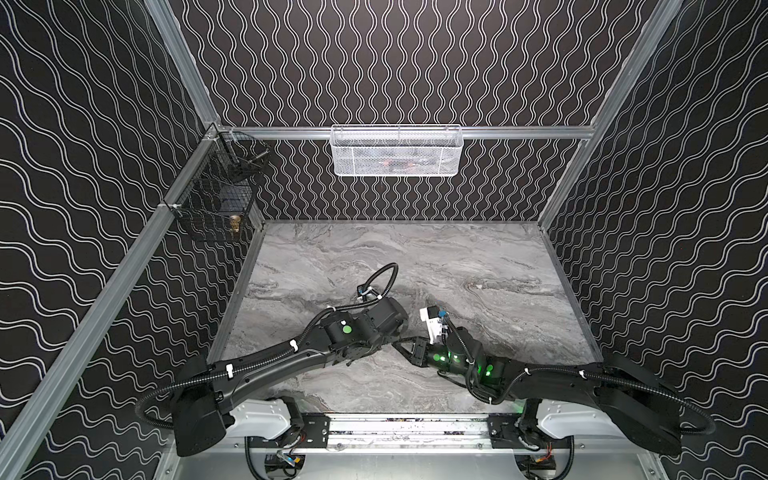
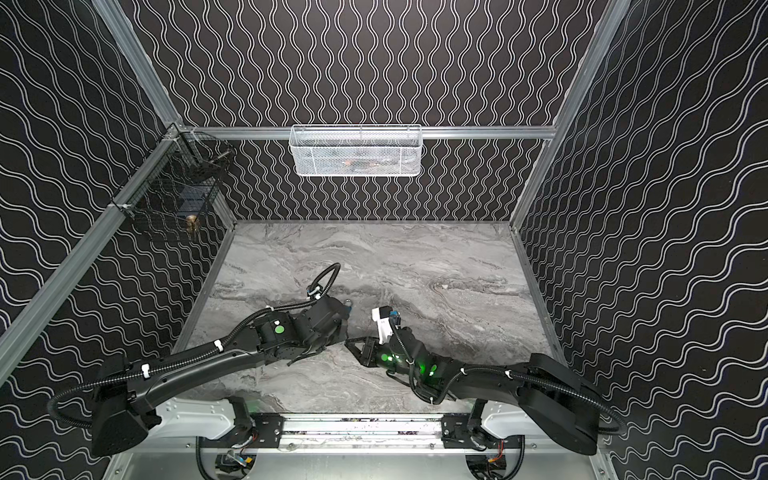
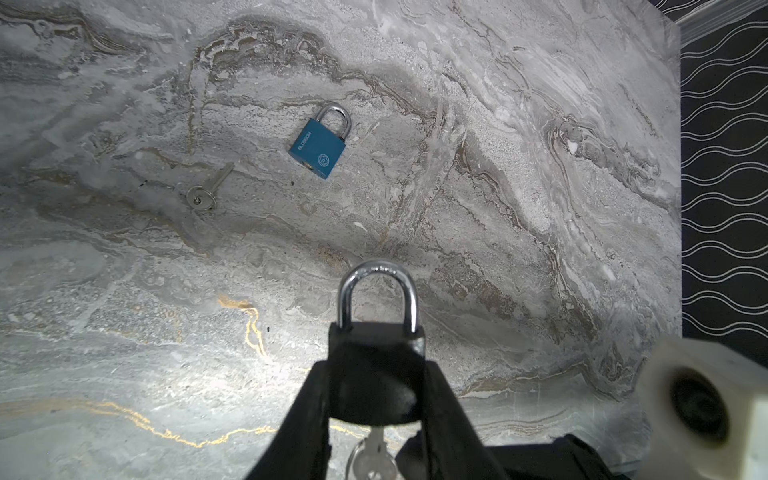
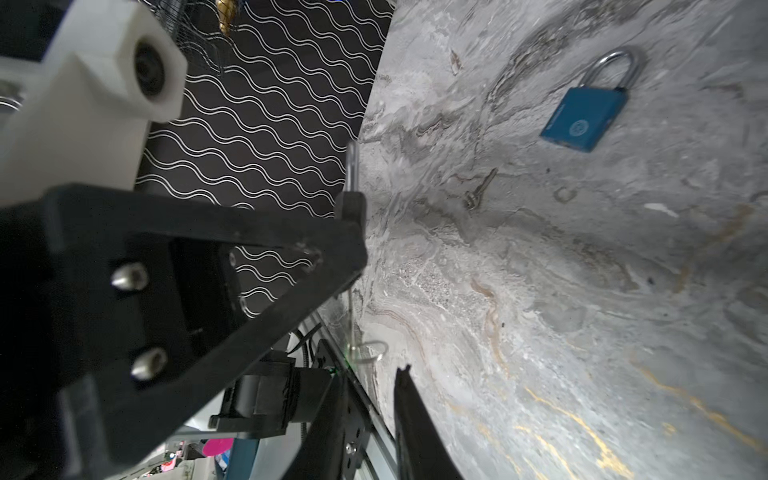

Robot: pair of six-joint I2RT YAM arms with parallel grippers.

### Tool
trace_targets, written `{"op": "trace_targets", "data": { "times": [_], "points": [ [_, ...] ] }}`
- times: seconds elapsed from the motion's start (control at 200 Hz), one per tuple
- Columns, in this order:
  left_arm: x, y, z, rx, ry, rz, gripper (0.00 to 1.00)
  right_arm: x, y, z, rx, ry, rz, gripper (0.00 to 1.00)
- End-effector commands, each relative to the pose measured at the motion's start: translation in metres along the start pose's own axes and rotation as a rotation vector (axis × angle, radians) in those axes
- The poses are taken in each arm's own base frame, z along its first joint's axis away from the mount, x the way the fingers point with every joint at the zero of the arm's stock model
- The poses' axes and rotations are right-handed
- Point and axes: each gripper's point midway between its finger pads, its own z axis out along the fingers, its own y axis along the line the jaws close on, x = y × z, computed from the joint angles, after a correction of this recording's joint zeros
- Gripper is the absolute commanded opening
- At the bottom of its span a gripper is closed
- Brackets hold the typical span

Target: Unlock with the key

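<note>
Black-bodied, the padlock (image 3: 376, 353) hung above the desk (image 1: 457, 257) near the middle of its front edge. The left end effector (image 3: 376, 374) pinched it across the body with its jaws closed on it, and the chrome shackle (image 3: 376, 291) sat seated in the body. A key (image 3: 372, 457) stuck out of the underside. The right end effector (image 1: 402, 343) pointed at that key with its jaws a little apart and nothing visibly clamped between them.

Judged from this, the lock was not yet open. With nothing gripping it, a shallowly seated key might slide out and drop. A grip taken off-centre might twist the padlock in the left jaws instead of turning the cylinder.

Nearer the desk's centre lay a blue padlock (image 3: 320, 149), shut, with a spare key (image 3: 205, 191) near it, easy to confuse with the working pair. A white mesh basket (image 1: 397, 151) hung beyond the back edge, its contents indistinct. A black wire basket (image 1: 216, 199) at the back-left corner held a brass-coloured piece (image 1: 235, 223).
</note>
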Motion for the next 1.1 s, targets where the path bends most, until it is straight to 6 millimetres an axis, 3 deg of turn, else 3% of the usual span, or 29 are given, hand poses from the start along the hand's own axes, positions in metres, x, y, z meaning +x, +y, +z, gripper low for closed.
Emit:
{"op": "trace_targets", "data": {
  "times": [0.0,0.496,1.091],
  "points": [
    [-0.007,-0.001,-0.001,0.000,-0.032,-0.031,0.05,-0.016,0.020,0.004,-0.059,-0.078,0.013,0.23],
    [-0.010,-0.001,-0.004,-0.001,-0.040,-0.033,0.04,-0.017,0.019,0.010,-0.035,-0.117,0.036,0.20],
    [-0.008,-0.008,-0.005,0.020,-0.022,-0.008,0.04,-0.021,0.015,0.014,-0.006,-0.137,0.012,0.05]
  ]
}}
